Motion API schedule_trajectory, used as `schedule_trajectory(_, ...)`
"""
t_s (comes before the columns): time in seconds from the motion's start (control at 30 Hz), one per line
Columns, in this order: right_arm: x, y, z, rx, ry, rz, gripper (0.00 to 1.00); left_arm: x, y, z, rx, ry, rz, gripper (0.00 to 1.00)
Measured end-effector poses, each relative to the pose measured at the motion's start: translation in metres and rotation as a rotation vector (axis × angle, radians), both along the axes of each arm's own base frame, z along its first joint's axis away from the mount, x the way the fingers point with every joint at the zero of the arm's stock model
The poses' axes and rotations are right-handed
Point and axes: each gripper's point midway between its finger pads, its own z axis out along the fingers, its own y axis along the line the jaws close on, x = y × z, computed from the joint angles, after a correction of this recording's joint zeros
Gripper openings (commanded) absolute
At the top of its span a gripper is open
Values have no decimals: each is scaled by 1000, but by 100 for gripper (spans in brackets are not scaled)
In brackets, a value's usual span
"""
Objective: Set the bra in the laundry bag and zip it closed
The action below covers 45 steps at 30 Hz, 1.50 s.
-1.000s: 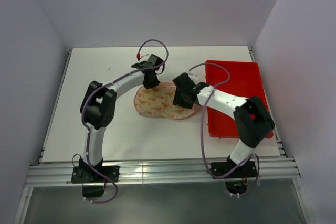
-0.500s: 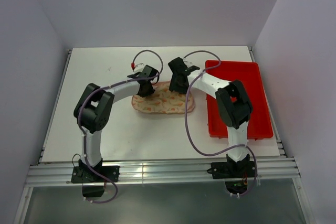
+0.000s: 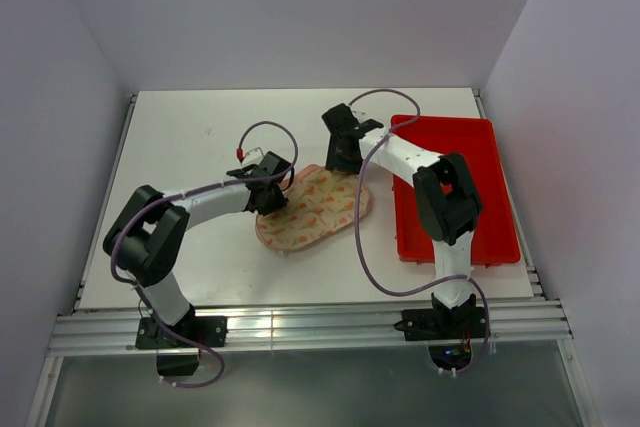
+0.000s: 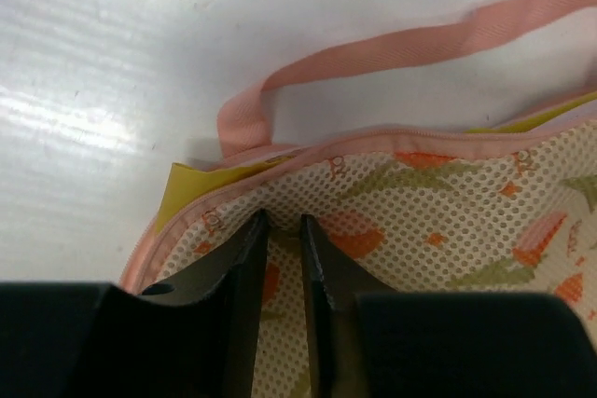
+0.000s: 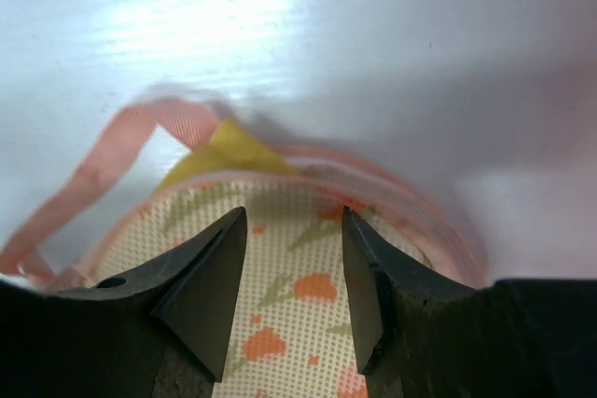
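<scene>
The laundry bag (image 3: 315, 207), pale pink with an orange print, lies folded shut on the white table, slanting from near left to far right. The mustard-yellow bra (image 4: 182, 200) peeks out under its zipper edge; a yellow corner of the bra (image 5: 224, 151) also shows at the far end. My left gripper (image 3: 268, 197) sits at the bag's left end. Its jaws are nearly together, pinching a fold of the printed mesh (image 4: 283, 221). My right gripper (image 3: 345, 154) hovers over the bag's far right end (image 5: 292, 216), jaws wide apart with nothing between them.
A red tray (image 3: 495, 147) stands at the right, under the right arm's elbow. The bag's pink strap loop (image 4: 392, 48) lies on the table beyond the zipper edge. White walls close in the table on three sides.
The left gripper has pulled back toward the near left and the bag's left end came with it, turning the bag. The right gripper swung from the bag's right side to its far edge.
</scene>
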Motion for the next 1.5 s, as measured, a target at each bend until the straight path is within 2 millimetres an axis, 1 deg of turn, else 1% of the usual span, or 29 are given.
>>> schedule_trajectory(0.07, 6, 2, 8, 0, -23, 6, 53, -8, 3, 4, -9, 4, 13, 29)
schedule_trajectory(0.17, 14, 4, 19, 4, -52, 16, 53, -12, 4, 14, -27, -5, 28, 30)
schedule_trajectory(0.27, 12, 3, 33, 14, -74, 19, 54, -12, 3, 22, -42, -22, 31, 33)
schedule_trajectory(0.3, 9, 3, 41, 23, -87, 20, 54, -11, 3, 24, -45, -27, 30, 34)
schedule_trajectory(0.37, -3, 0, 57, 48, -109, 23, 54, -12, 2, 30, -52, -37, 26, 35)
schedule_trajectory(0.4, -12, -3, 68, 73, -134, 24, 54, -13, 2, 34, -56, -43, 23, 36)
schedule_trajectory(0.5, -50, -9, 93, 141, -180, 35, 54, -14, 2, 48, -72, -69, 17, 37)
schedule_trajectory(0.53, -68, -8, 100, 167, -194, 46, 54, -14, 2, 55, -78, -83, 16, 37)
schedule_trajectory(0.6, -99, 2, 106, 228, -217, 85, 54, -15, 3, 67, -90, -110, 14, 38)
schedule_trajectory(0.67, -129, 15, 99, 286, -210, 128, 54, -17, 6, 80, -97, -136, 9, 38)
schedule_trajectory(0.73, -165, 29, 80, 333, -158, 175, 54, -21, 8, 91, -110, -165, -3, 39)
schedule_trajectory(0.8, -190, 42, 62, 369, -118, 208, 54, -29, 11, 98, -116, -183, -12, 40)
schedule_trajectory(0.9, -220, 60, 40, 427, -72, 236, 54, -48, 19, 100, -116, -190, -29, 41)
schedule_trajectory(0.97, -233, 71, 31, 474, -60, 244, 54, -62, 26, 97, -117, -190, -39, 42)
schedule_trajectory(1.03, -243, 85, 24, 530, -57, 248, 53, -77, 35, 89, -110, -181, -48, 44)
schedule_trajectory(1.1, -249, 97, 16, 566, -46, 243, 53, -88, 42, 79, -96, -165, -50, 45)
schedule_trajectory(1.13, -250, 103, 11, 576, -41, 241, 53, -92, 46, 73, -85, -155, -50, 45)
schedule_trajectory(1.17, -252, 108, 6, 585, -36, 238, 53, -95, 48, 67, -73, -142, -50, 48)
schedule_trajectory(1.2, -253, 112, 1, 590, -30, 233, 53, -97, 50, 62, -63, -131, -49, 49)
schedule_trajectory(1.23, -254, 115, -2, 595, -27, 230, 53, -99, 52, 58, -55, -122, -48, 50)
schedule_trajectory(1.3, -254, 118, -6, 613, -28, 220, 54, -101, 55, 50, -36, -110, -47, 54)
schedule_trajectory(1.43, -250, 119, -8, 653, -52, 188, 57, -101, 54, 43, -26, -106, -50, 58)
schedule_trajectory(1.5, -249, 119, -8, 670, -63, 175, 57, -101, 53, 38, -27, -107, -51, 59)
